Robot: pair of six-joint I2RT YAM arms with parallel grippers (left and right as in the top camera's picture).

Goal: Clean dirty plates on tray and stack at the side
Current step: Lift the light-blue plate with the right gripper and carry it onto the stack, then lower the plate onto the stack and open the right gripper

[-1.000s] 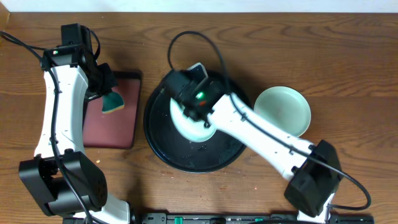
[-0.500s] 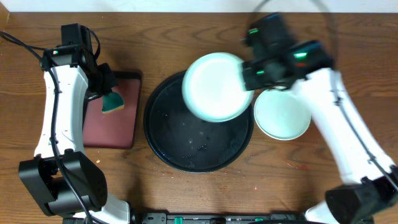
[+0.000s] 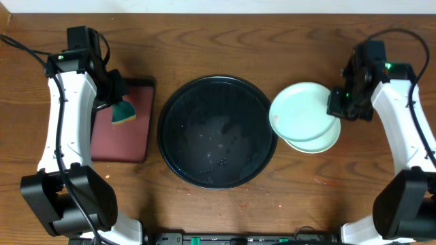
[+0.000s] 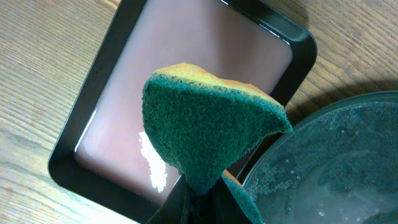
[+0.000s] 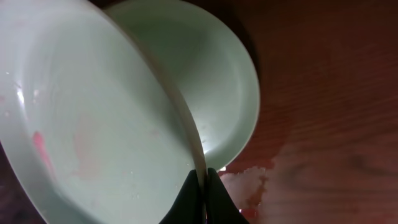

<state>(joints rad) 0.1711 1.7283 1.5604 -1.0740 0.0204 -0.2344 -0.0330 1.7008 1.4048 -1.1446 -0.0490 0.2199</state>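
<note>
My right gripper (image 3: 338, 103) is shut on the rim of a pale aqua plate (image 3: 300, 111) with faint red smears. It holds that plate just over a second aqua plate (image 3: 325, 141) lying on the table right of the tray. In the right wrist view the jaws (image 5: 203, 186) pinch the held plate (image 5: 93, 137) above the lower plate (image 5: 211, 81). The black round tray (image 3: 216, 131) is wet and holds no plate. My left gripper (image 3: 117, 102) is shut on a green and yellow sponge (image 4: 211, 130) over the maroon tray.
The maroon rectangular tray (image 3: 126, 126) lies left of the black tray, and it also shows in the left wrist view (image 4: 124, 93). A wet reddish patch (image 5: 255, 180) marks the wood by the lower plate. Cables run along the near edge of the table.
My right arm lifted the aqua plate off the black tray, carried it right and lowered it over the other aqua plate. The left arm has not moved.
</note>
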